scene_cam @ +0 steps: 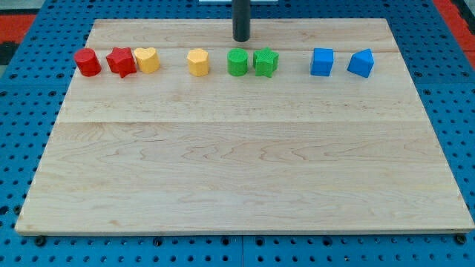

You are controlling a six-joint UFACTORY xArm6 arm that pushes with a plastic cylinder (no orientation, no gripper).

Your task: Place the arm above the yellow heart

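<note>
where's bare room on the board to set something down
Everything below the row of blocks is bare wooden board, down to the board's near edge. The gap between the green star and blue cube is the widest in the row. Crowded: red cylinder, red star, yellow heart. My tip sits just beyond the green cylinder.

One camera, set high at the board's near edge, looking down and across

It faces the view's top at a steep slant — the wooden board (245,170) fills nearly the whole frame, narrowing toward the far edge. Blue pegboard (453,96) shows on all sides. Only the lower stretch of my rod enters from the top edge, my tip (241,39) included — the arm itself lies outside the frame.
</note>
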